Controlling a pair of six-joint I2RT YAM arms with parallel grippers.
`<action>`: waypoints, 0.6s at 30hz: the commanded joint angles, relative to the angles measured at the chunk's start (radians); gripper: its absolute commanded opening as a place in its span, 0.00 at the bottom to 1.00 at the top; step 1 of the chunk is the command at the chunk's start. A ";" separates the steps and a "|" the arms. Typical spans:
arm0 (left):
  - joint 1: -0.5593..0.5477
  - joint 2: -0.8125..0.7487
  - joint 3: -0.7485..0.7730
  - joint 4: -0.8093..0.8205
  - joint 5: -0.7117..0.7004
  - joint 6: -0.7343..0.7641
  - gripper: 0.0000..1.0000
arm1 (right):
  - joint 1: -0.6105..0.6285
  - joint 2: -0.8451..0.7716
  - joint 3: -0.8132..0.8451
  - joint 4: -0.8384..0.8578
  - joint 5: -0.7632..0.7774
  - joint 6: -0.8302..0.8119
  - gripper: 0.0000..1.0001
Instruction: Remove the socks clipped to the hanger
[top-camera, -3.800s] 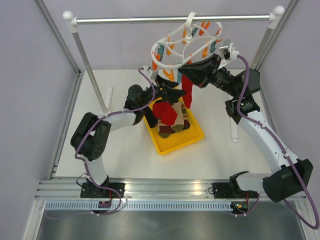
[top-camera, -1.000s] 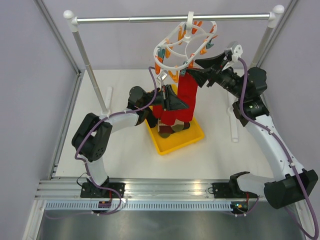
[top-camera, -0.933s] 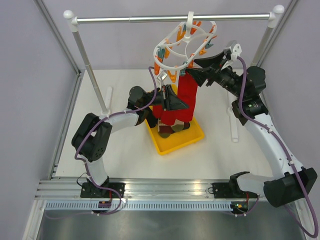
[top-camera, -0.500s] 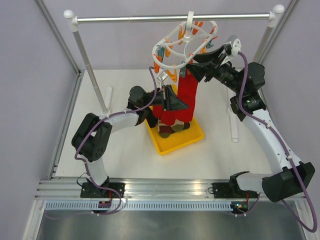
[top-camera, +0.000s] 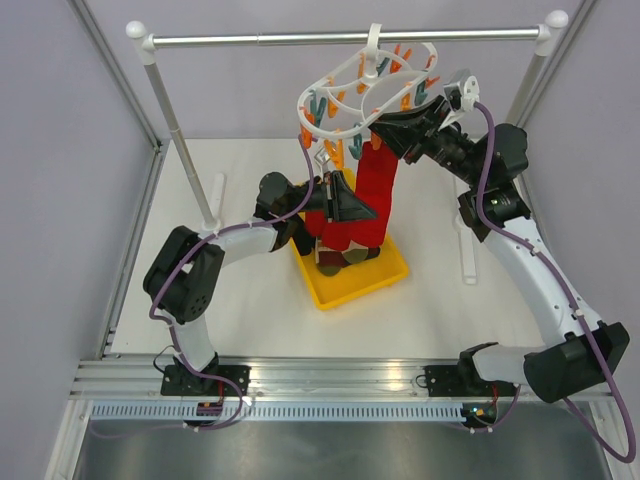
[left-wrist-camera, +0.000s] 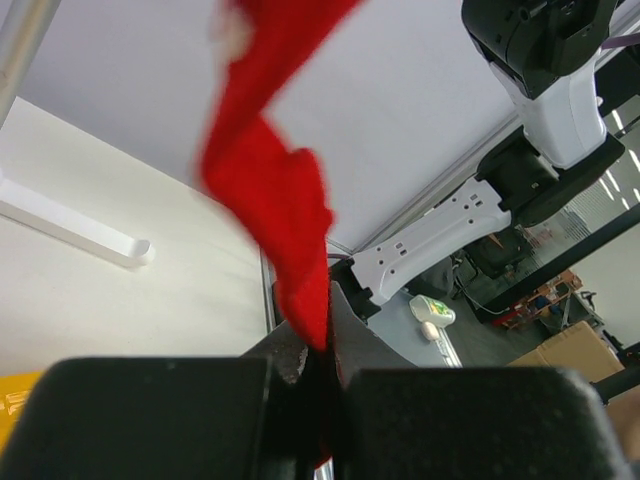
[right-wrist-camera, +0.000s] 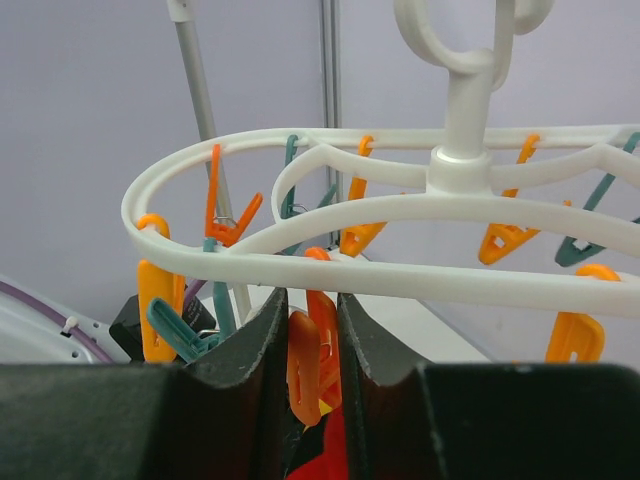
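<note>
The white oval hanger (top-camera: 365, 85) hangs by its hook from the rail, with orange and teal clips around its ring (right-wrist-camera: 400, 275). One red sock (top-camera: 377, 185) hangs from an orange clip (right-wrist-camera: 315, 365) on the near side. My right gripper (top-camera: 387, 125) (right-wrist-camera: 312, 310) is shut on that clip, one finger pressing each lever. The left gripper (top-camera: 362, 208) (left-wrist-camera: 322, 335) is shut on the red sock (left-wrist-camera: 280, 190) lower down, and the fabric runs taut up and away from its jaws. More socks (top-camera: 345, 255), red, tan patterned and dark, lie in the yellow tray (top-camera: 385, 272).
The metal rail (top-camera: 350, 38) spans the back on two upright posts (top-camera: 175, 130). White post feet (top-camera: 467, 250) lie on the table on each side. The yellow tray sits under the hanger, between the arms.
My right gripper shifted slightly and closed on the orange clip. The hanger swung slightly left. The left gripper has held the red sock in place over the last second.
</note>
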 joint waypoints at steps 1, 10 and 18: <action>0.007 -0.043 -0.014 0.008 0.018 -0.010 0.02 | 0.010 -0.023 0.040 0.009 -0.002 -0.026 0.12; 0.024 -0.097 -0.094 -0.296 -0.104 0.195 0.02 | 0.011 -0.036 0.037 -0.037 0.024 -0.063 0.09; 0.025 -0.089 -0.079 -0.679 -0.272 0.350 0.04 | 0.016 -0.037 0.038 -0.040 0.034 -0.059 0.08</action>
